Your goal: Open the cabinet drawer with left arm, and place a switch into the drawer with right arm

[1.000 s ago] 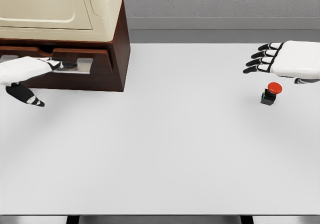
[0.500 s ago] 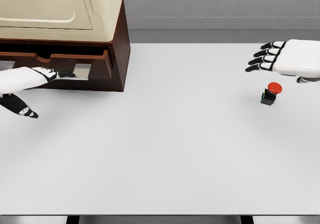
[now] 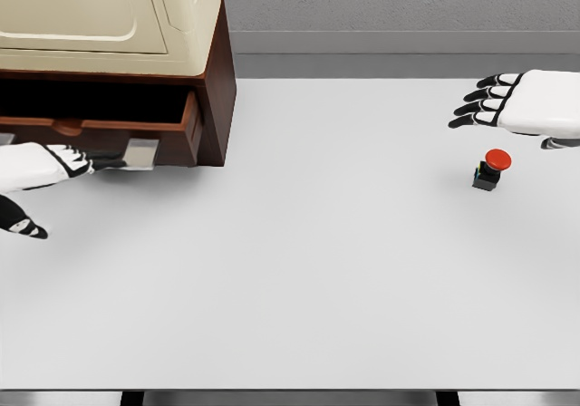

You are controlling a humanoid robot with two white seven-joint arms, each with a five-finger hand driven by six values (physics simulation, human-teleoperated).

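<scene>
The left robot hand (image 3: 41, 166) gripped the handle (image 3: 136, 155) of the partly open drawer (image 3: 100, 125); the right robot hand (image 3: 517, 104), fingers spread, hovered near the switch (image 3: 490, 169).

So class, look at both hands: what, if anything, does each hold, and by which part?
The left hand grips the drawer by its grey handle. The right hand holds nothing, fingers spread above the switch.

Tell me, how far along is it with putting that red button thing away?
Partly done: the drawer is pulled partway out of the cabinet. In hand: the left hand is at its metal handle. Left: the switch sits untouched on the table; the right hand hovers open behind it.
</scene>
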